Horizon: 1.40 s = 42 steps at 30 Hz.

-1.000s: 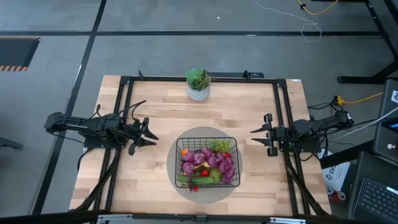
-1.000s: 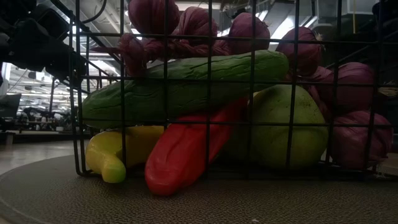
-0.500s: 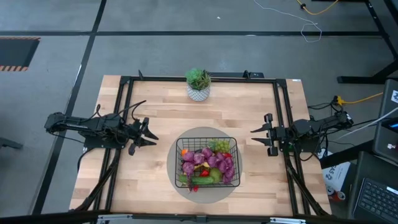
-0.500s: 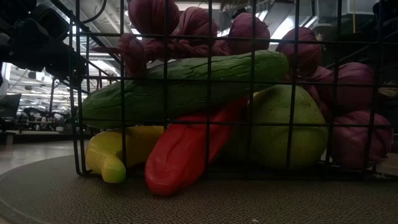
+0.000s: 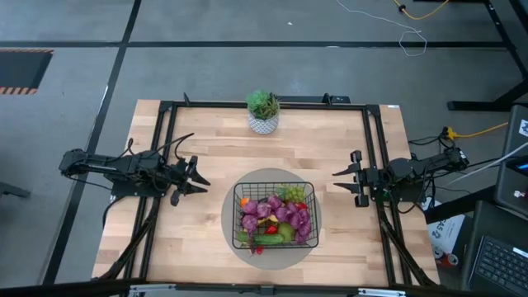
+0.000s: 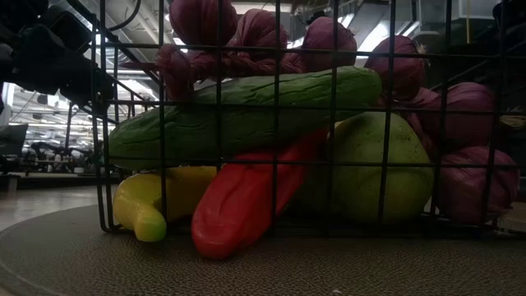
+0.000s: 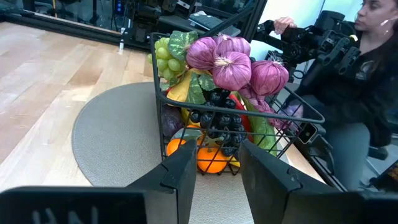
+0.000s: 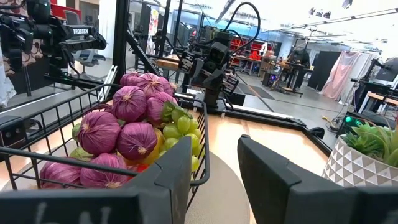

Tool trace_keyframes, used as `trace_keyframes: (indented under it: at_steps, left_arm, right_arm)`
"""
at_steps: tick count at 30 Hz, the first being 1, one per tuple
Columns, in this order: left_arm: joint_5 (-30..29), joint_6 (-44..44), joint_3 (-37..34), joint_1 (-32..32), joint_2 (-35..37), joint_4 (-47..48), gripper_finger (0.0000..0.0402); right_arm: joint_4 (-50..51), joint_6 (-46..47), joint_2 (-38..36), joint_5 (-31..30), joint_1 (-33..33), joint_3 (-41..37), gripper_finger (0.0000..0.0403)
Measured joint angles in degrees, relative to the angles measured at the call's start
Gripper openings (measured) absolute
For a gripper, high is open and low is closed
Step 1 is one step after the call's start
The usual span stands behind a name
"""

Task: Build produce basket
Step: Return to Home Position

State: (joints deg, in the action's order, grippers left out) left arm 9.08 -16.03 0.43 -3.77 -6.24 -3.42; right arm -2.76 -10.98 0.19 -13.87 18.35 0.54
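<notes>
Comparing this moment with the views from a second before, no change can be found: the square black wire-grid basket (image 5: 274, 185) is seen in the same spot on the round grey mat (image 5: 227, 223), and neither arm has shifted. The left gripper (image 5: 199, 172) is held well apart from the basket on its left side, low over the pale wooden table (image 5: 206, 132). Its jaws are seen parted and empty in its own wrist view, aimed at the basket. The right gripper (image 5: 335, 181) is held well apart from the basket on the opposite side, likewise aimed at it, with jaws spread and nothing between them. Inside the basket the load is heaped above the rim. Purple toy onions (image 5: 282, 213) are piled on top, and a bunch of green grapes (image 5: 293, 194) is lodged at one corner. Against one wall a long green cucumber (image 6: 246, 115) is laid over a red pepper (image 6: 246, 201), a green pear (image 6: 378, 168) and a yellow banana (image 6: 144, 210). An orange (image 7: 208, 158) and black grapes (image 7: 217, 121) are pressed against the wall facing the left gripper. The white-potted green plant (image 5: 263, 113) is left standing well beyond the basket. From this stillness both arms are judged to be parked at rest and the filling is judged complete, with no further pick called for
</notes>
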Motion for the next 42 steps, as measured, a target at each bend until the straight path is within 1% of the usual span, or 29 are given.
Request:
trace_keyframes:
  at_steps: [11, 17, 42]
  left_arm:
    - [0.0, 0.0, 0.0, 0.0, 0.0, 0.0, 0.0115]
    - [0.0, 0.0, 0.0, 0.0, 0.0, 0.0, 0.0115]
    - [0.0, 0.0, 0.0, 0.0, 0.0, 0.0, 0.0115]
  right_arm:
    - [0.0, 0.0, 0.0, 0.0, 0.0, 0.0, 0.0133]
    - [0.0, 0.0, 0.0, 0.0, 1.5, 0.0, 0.0133]
    - [0.0, 0.0, 0.0, 0.0, 1.4, 0.0, 0.0133]
